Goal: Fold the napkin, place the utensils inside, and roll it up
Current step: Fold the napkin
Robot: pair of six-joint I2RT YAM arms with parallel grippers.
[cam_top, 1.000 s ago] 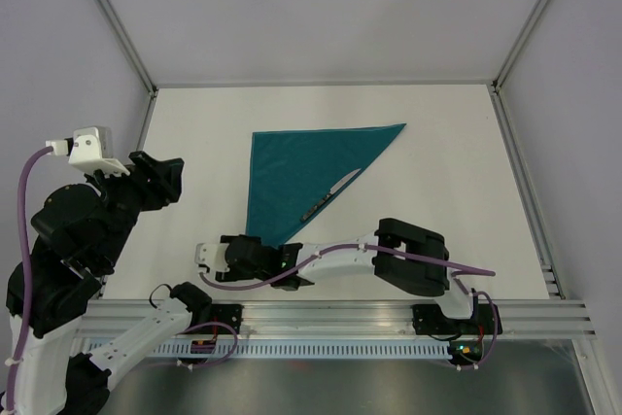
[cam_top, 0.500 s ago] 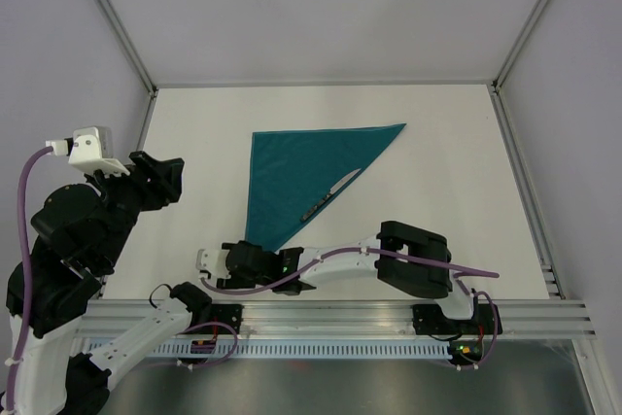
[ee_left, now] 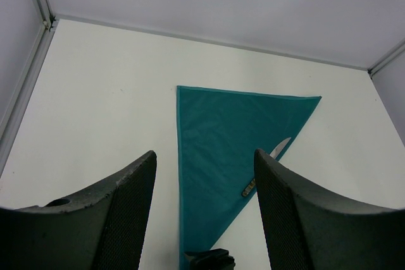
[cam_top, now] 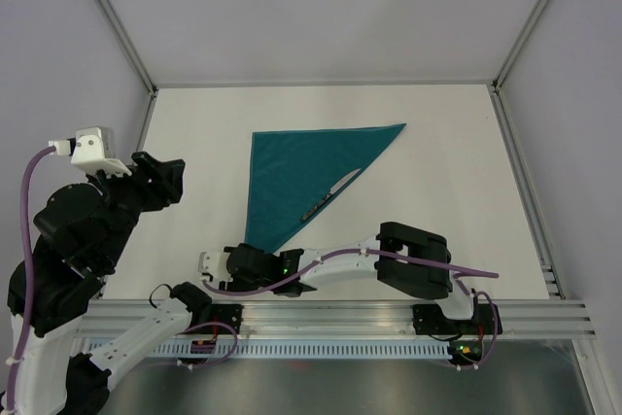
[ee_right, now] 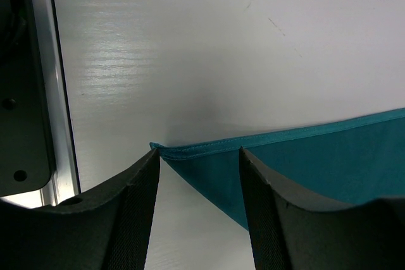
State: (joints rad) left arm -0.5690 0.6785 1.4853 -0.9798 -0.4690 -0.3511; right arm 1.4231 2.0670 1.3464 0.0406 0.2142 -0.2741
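Note:
The teal napkin (cam_top: 301, 167) lies flat as a folded triangle, its long edge running from the far right down to a near corner. One of the utensils, a knife (cam_top: 330, 193) with a silver blade and dark handle, rests on the cloth along that long edge. My right gripper (cam_top: 245, 255) is low over the table and open, its fingers straddling the napkin's near corner (ee_right: 166, 150) without pinching it. My left gripper (cam_top: 167, 180) hangs high at the left, open and empty. From there it looks down on the napkin (ee_left: 221, 137) and the knife (ee_left: 266, 164).
The aluminium rail (cam_top: 340, 313) runs along the near edge just behind the right gripper, and shows at the left of the right wrist view (ee_right: 60, 156). White walls and metal posts enclose the table. The right arm's forearm (cam_top: 350, 258) lies across the front.
My right gripper has drawn back slightly toward the near edge, still covering the napkin's near corner. The left arm, napkin and knife have stayed put.

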